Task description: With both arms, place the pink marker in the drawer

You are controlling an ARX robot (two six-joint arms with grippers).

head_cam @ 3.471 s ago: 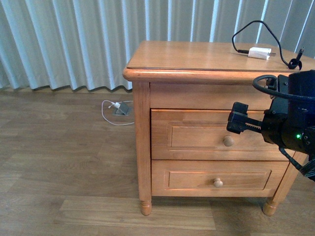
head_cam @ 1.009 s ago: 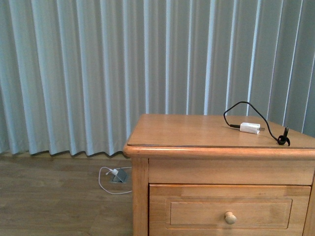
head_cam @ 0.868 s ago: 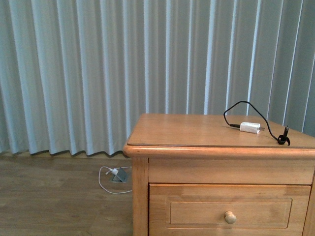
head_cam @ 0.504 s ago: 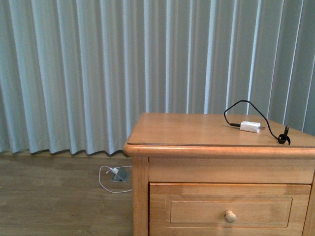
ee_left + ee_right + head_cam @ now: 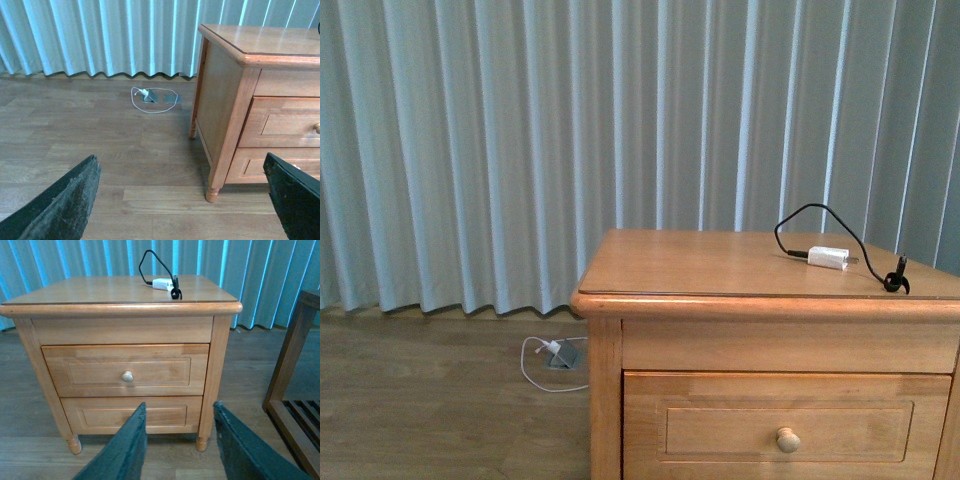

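Marker not in any view. Drawer (image 5: 125, 371) shut; its knob (image 5: 127, 376) is small, round, smooth wood and likely slippery, so pinch it squarely and pull straight. Left gripper (image 5: 180, 200) spread wide, empty. Right gripper (image 5: 177, 440) parted, empty, below the knob.

Soft, even daylight glows through the curtains (image 5: 520, 150) behind the nightstand (image 5: 760, 330), brightest along the pleats. The tabletop (image 5: 120, 290) carries a pale sheen, and its front edge casts a thin shadow on the drawer (image 5: 125, 370). All views are sharp. Both wrist pictures look bluish, with dark tool fingers (image 5: 55, 205) slightly soft at the edges.
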